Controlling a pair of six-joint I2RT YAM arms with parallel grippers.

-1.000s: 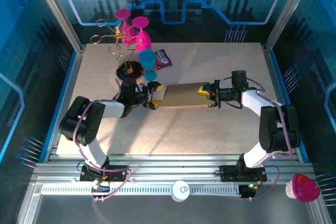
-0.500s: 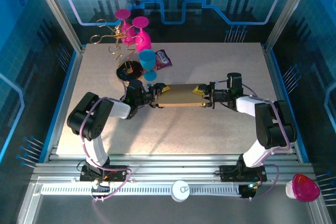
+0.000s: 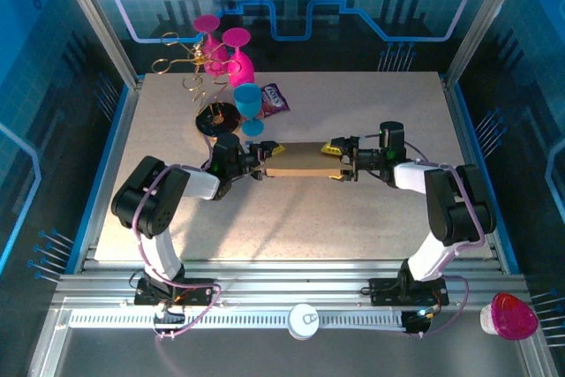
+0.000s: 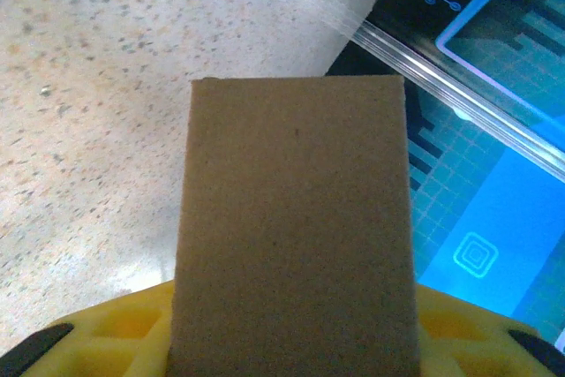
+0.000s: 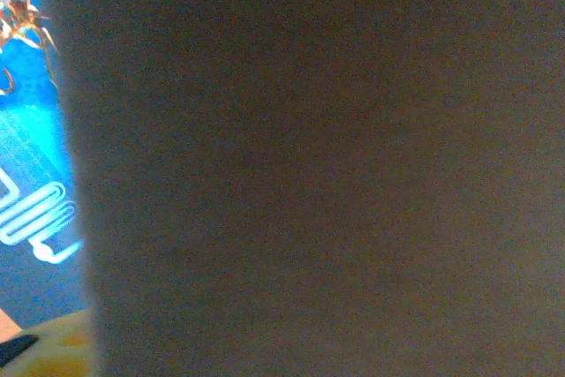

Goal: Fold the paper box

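The paper box (image 3: 300,160) is a plain brown cardboard piece held up above mid-table between both arms. My left gripper (image 3: 264,160) is shut on its left end, one yellow finger on each long side. In the left wrist view the cardboard panel (image 4: 296,218) runs straight out from between the yellow fingers (image 4: 97,333). My right gripper (image 3: 335,161) straddles the box's right end with its jaws open wider than the box. Dark cardboard (image 5: 309,165) covers nearly the whole right wrist view, with a sliver of yellow finger (image 5: 53,346) at the bottom left.
At the back left stand a gold wire rack (image 3: 181,64), pink goblets (image 3: 231,55), a blue goblet (image 3: 249,105), a black disc (image 3: 217,116) and a purple packet (image 3: 274,97). A pink cup (image 3: 510,315) sits off the table at the front right.
Both grippers have moved in toward the middle and the box now looks shorter between them. The left jaws have narrowed onto the box. The right jaws have widened.
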